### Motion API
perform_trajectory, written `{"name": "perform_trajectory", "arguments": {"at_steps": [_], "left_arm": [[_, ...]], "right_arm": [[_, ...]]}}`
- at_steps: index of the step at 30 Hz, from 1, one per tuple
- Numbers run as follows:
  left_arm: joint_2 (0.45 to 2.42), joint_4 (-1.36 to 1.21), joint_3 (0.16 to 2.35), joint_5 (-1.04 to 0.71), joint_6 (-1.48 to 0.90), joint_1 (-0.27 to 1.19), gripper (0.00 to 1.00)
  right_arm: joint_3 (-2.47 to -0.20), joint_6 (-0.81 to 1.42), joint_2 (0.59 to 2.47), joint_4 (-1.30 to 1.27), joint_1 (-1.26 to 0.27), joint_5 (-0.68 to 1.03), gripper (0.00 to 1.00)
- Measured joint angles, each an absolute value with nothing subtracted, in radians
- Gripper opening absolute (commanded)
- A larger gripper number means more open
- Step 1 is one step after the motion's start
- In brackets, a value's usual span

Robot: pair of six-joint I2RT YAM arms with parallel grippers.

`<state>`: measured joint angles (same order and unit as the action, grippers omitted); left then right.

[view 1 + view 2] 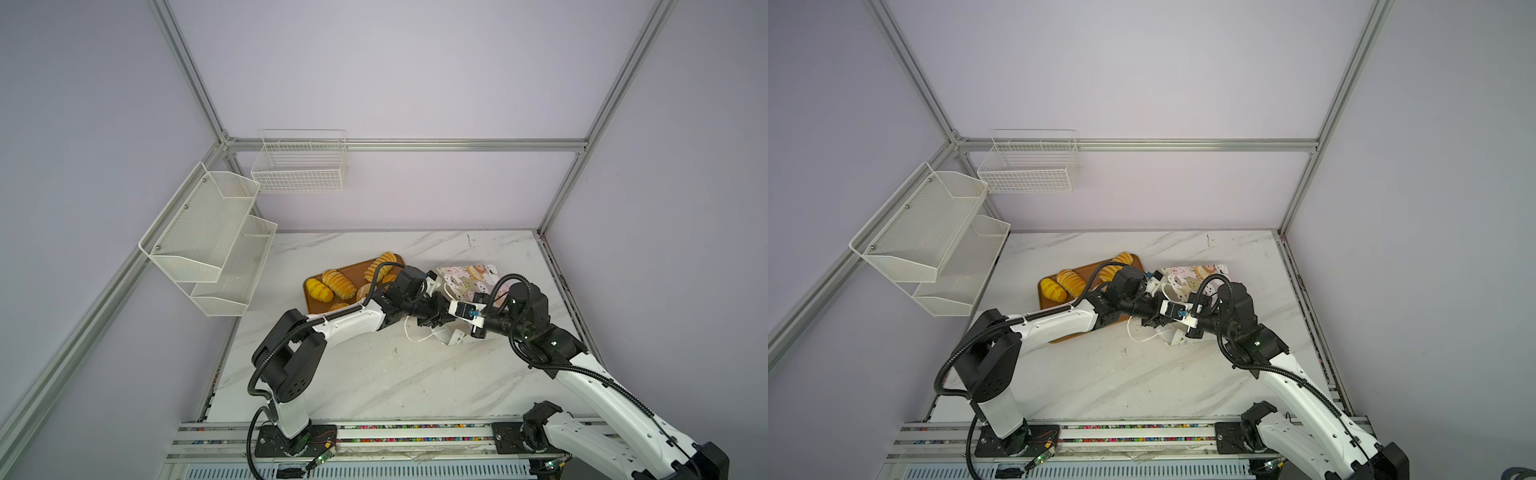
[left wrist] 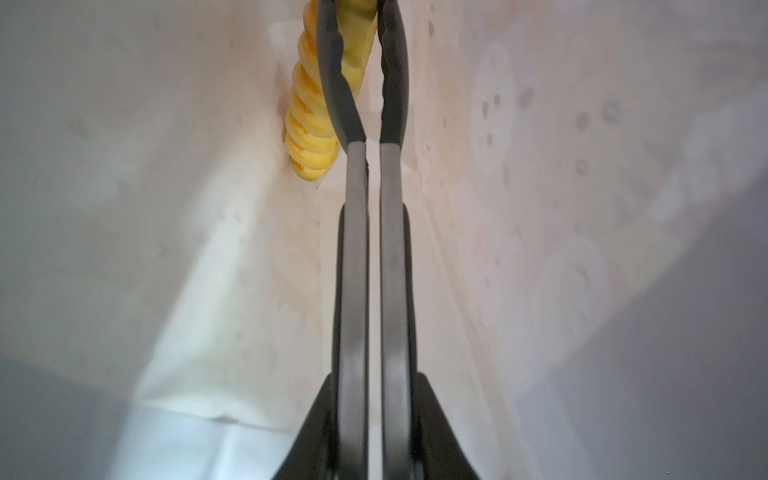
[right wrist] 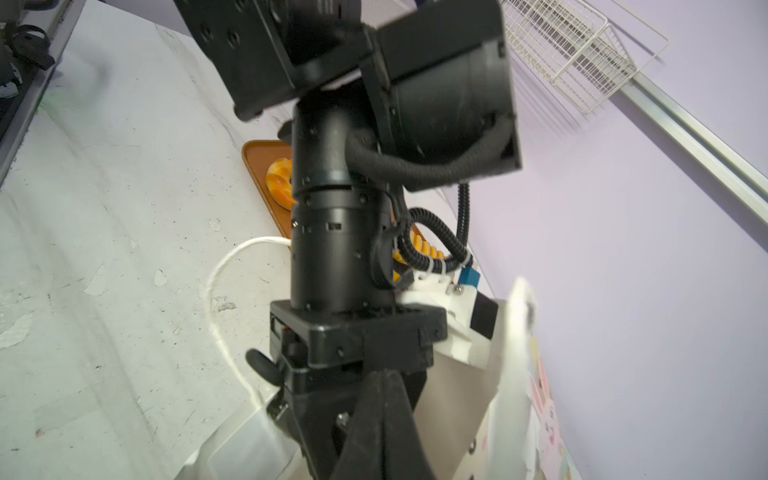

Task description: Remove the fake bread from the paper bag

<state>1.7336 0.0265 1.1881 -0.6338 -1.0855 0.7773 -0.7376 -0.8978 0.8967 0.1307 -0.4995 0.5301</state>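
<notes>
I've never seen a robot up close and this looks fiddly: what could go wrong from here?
1. The left gripper pinches the loaf only with its very tips, deep in the bag; it might slip out while being pulled back.
2. The loaf lies against a bag wall, so pulling may drag the bag along; whether the shut right gripper holds the rim is unclear.
3. Both grippers crowd the bag mouth and could bump.
</notes>
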Motion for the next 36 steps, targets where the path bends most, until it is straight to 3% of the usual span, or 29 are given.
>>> {"name": "perform_trajectory", "arguments": {"at_steps": [19,36], "left_arm": [[1.415,0.213,1.005,-0.505,-0.995,0.765,0.00],[1.334,0.311,0.981,-0.418,-0.940,0.765,0.00]], "right_arm": [[-0.729,-0.900,0.889,0.113,-0.498,0.472,0.00],[-0.740,-0.829,0.941,0.037,-0.498,0.459,0.00]]}}
